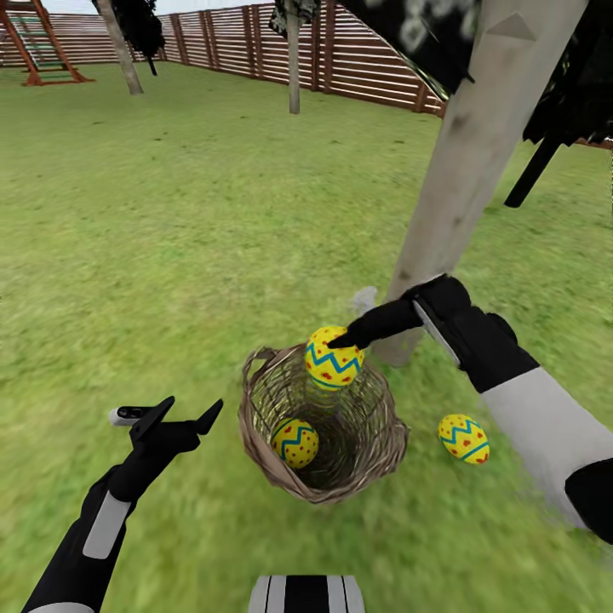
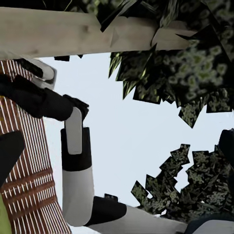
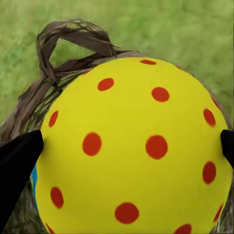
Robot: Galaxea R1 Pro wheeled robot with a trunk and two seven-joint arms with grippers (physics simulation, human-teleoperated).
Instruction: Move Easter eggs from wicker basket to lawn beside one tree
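Observation:
The wicker basket stands on the lawn just in front of the pale trunk of a tree. One Easter egg with blue zigzags lies inside it. My right gripper is shut on a second egg at the basket's far rim. In the right wrist view this egg shows yellow with red dots between my black fingertips, over the basket's loop handle. A third egg rests on the grass right of the basket, near the trunk. My left gripper hovers open left of the basket.
A slatted wooden fence rings the garden at the back, with two more trees and a red play frame in front of it. Dark leaf sheets hang at the upper right. Open grass spreads to the left.

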